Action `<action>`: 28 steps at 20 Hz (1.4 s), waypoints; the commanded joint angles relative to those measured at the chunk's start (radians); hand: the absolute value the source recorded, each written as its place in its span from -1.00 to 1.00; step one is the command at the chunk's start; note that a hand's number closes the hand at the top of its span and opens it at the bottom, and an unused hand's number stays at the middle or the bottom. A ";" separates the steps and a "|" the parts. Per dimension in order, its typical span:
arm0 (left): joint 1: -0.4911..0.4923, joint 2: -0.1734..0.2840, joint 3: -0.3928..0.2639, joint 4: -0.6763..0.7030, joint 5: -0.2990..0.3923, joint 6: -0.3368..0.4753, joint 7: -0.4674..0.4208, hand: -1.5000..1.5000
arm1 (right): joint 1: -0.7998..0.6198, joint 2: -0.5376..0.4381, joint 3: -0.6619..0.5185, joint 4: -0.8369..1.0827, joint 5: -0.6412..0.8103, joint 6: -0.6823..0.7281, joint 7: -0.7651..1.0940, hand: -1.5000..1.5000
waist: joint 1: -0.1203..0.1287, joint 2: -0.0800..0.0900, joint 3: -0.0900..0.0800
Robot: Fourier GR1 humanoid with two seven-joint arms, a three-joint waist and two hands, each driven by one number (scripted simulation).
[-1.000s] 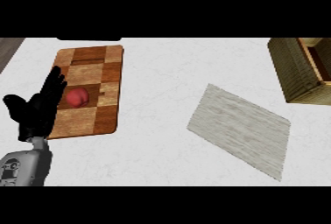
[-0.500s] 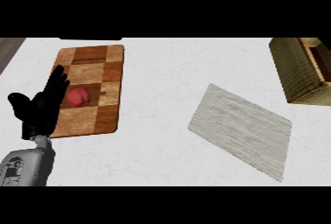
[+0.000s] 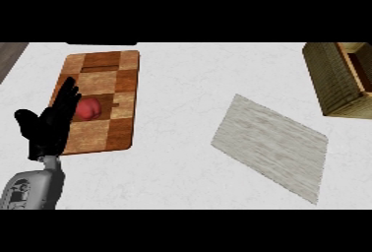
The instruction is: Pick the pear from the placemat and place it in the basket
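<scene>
A red rounded fruit [image 3: 90,108] lies on a checkered wooden board [image 3: 109,74] at the left of the counter. My left hand [image 3: 49,127] stands over the board's left edge, just left of the fruit, with its fingers straight and pointing away from me; it is open and holds nothing. Its fingers hide the fruit's left side. A woven basket [image 3: 335,81] stands at the far right, cut off by the view's edge. My right hand is out of view.
A grey rectangular placemat [image 3: 272,145] lies turned at an angle in the middle right, with nothing on it. White counter lies between the board, the mat and the basket.
</scene>
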 commanded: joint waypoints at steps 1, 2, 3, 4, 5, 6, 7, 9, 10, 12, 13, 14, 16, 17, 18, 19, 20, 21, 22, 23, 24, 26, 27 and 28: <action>0.007 -0.004 -0.003 0.004 0.004 -0.007 -0.008 0.00 | -0.008 -0.125 0.175 -0.157 0.247 -0.078 -0.162 1.00 | 0.010 0.006 -0.004; 0.004 0.011 0.003 -0.004 0.005 -0.014 -0.011 0.00 | 0.014 -0.123 0.187 -0.174 0.272 -0.111 -0.235 1.00 | 0.010 0.007 0.000; -0.005 -0.010 -0.013 -0.023 -0.003 0.003 0.000 0.00 | 0.019 -0.129 0.202 -0.179 0.308 -0.157 -0.277 1.00 | 0.014 0.007 0.001; -0.008 0.003 -0.006 -0.027 -0.001 0.000 0.022 0.00 | 0.031 -0.140 0.199 -0.168 0.332 -0.201 -0.330 1.00 | 0.015 0.008 0.003; -0.051 0.008 0.001 -0.005 0.010 -0.006 0.038 0.00 | 0.032 -0.123 0.213 -0.154 0.365 -0.258 -0.367 1.00 | 0.013 0.014 0.002; -0.049 0.001 -0.005 -0.010 -0.004 0.009 0.034 0.00 | 0.036 -0.119 0.226 -0.144 0.403 -0.315 -0.391 1.00 | 0.017 0.013 0.002; -0.020 0.001 -0.015 -0.028 -0.002 -0.007 0.018 0.00 | 0.048 -0.106 0.237 -0.129 0.435 -0.369 -0.417 1.00 | 0.022 0.010 0.002; -0.018 0.006 0.004 -0.004 0.000 0.000 0.009 0.00 | -0.004 -0.110 0.230 -0.054 0.463 -0.393 -0.453 1.00 | 0.018 0.007 0.000; 0.001 0.004 -0.006 -0.067 0.008 -0.004 0.058 0.00 | 0.010 -0.094 0.221 -0.031 0.473 -0.440 -0.481 1.00 | 0.017 0.002 0.001; -0.034 0.013 0.007 -0.012 0.005 -0.004 0.034 0.00 | -0.050 -0.072 0.219 0.095 0.508 -0.455 -0.526 1.00 | 0.016 0.006 0.000; -0.081 -0.009 -0.020 0.002 -0.022 0.022 0.051 0.00 | -0.107 -0.066 0.213 0.128 0.515 -0.444 -0.508 1.00 | 0.014 0.006 0.000; 0.009 -0.027 -0.034 -0.048 -0.019 0.017 0.035 0.00 | -0.120 -0.076 0.211 0.183 0.528 -0.449 -0.542 1.00 | 0.026 0.007 0.001; -0.045 0.016 0.002 -0.015 0.013 -0.018 0.067 0.00 | -0.161 -0.038 0.215 0.234 0.557 -0.466 -0.525 1.00 | 0.016 0.006 0.000; -0.020 0.009 0.010 -0.003 0.008 -0.008 0.013 0.00 | -0.174 -0.045 0.212 0.249 0.568 -0.458 -0.523 1.00 | 0.012 0.004 0.000; -0.018 0.005 -0.007 -0.056 0.004 -0.004 0.064 0.00 | -0.195 -0.094 0.207 0.304 0.572 -0.420 -0.553 1.00 | 0.024 0.007 0.001; -0.027 0.017 0.014 0.010 0.010 -0.018 0.009 0.00 | -0.188 -0.040 0.238 0.291 0.607 -0.452 -0.522 1.00 | 0.013 0.006 0.000; 0.010 -0.004 -0.015 -0.048 -0.012 0.001 0.027 0.00 | -0.196 -0.068 0.265 0.261 0.628 -0.383 -0.478 1.00 | 0.008 0.000 -0.001; -0.065 0.044 0.034 0.011 0.021 -0.026 0.044 0.00 | -0.190 -0.038 0.266 0.314 0.642 -0.425 -0.502 1.00 | 0.012 0.006 0.000; -0.020 0.020 0.019 0.018 0.012 -0.021 -0.006 0.00 | -0.209 -0.034 0.293 0.312 0.670 -0.388 -0.463 1.00 | 0.011 0.005 -0.001; -0.068 0.033 0.014 -0.040 0.025 -0.026 0.090 0.00 | -0.182 -0.054 0.291 0.363 0.680 -0.414 -0.510 1.00 | 0.021 0.008 0.001; -0.031 -0.003 -0.004 0.000 -0.013 0.011 0.024 0.00 | -0.228 -0.026 0.309 0.355 0.698 -0.366 -0.468 1.00 | 0.014 0.005 0.000; -0.016 0.007 -0.013 -0.050 -0.017 0.004 0.050 0.00 | -0.241 -0.052 0.305 0.404 0.712 -0.349 -0.518 1.00 | 0.019 0.005 0.000; -0.014 0.034 0.005 -0.082 0.015 -0.032 0.062 0.00 | -0.243 -0.039 0.301 0.441 0.720 -0.384 -0.517 1.00 | 0.031 0.008 0.001; -0.022 0.015 0.004 -0.028 0.009 -0.019 0.030 0.00 | -0.276 -0.050 0.290 0.469 0.721 -0.393 -0.540 1.00 | 0.036 0.015 0.001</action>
